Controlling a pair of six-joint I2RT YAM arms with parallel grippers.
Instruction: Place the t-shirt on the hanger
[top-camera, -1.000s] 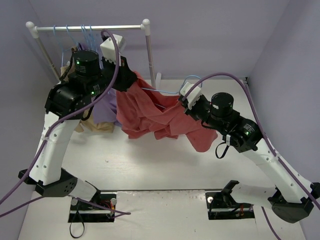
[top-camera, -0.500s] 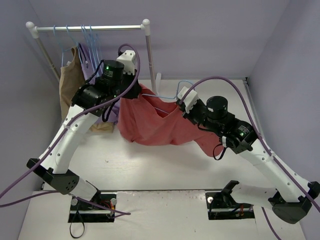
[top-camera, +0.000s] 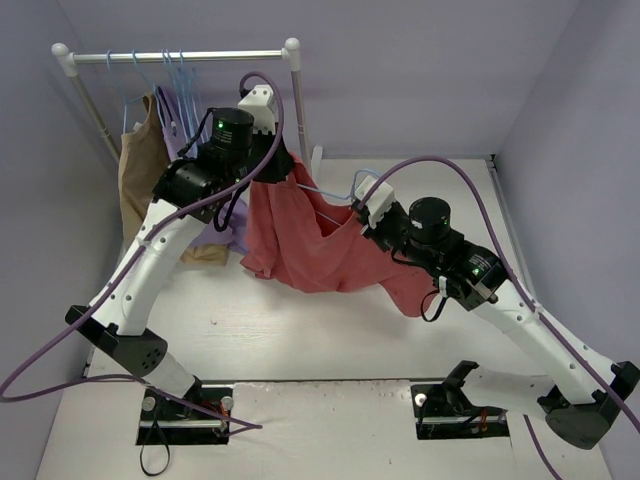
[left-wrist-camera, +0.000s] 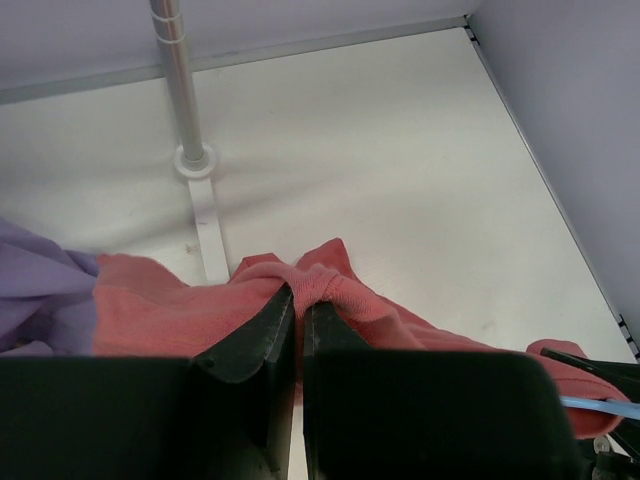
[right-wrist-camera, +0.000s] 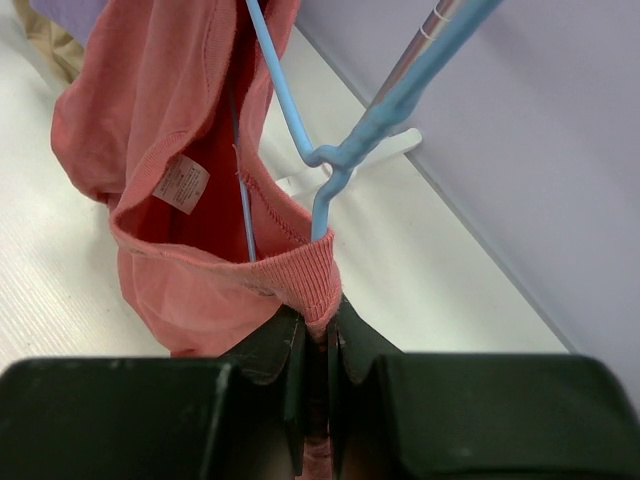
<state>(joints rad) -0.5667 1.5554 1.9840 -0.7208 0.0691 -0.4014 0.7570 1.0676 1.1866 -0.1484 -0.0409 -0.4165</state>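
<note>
The left gripper is clamped on a bunched edge of the t-shirt; the right gripper pinches its ribbed collar. Since a second ago the left one has come down beside the rack (more of the tan garment now shows). The shirt slings left-to-right between the grippers over the table, the hanger inside, hook out through the collar.

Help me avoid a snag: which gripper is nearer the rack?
Left. The left gripper, shut on the t-shirt, is close by the rack's post; the right gripper, also pinching it, is farther out.
</note>
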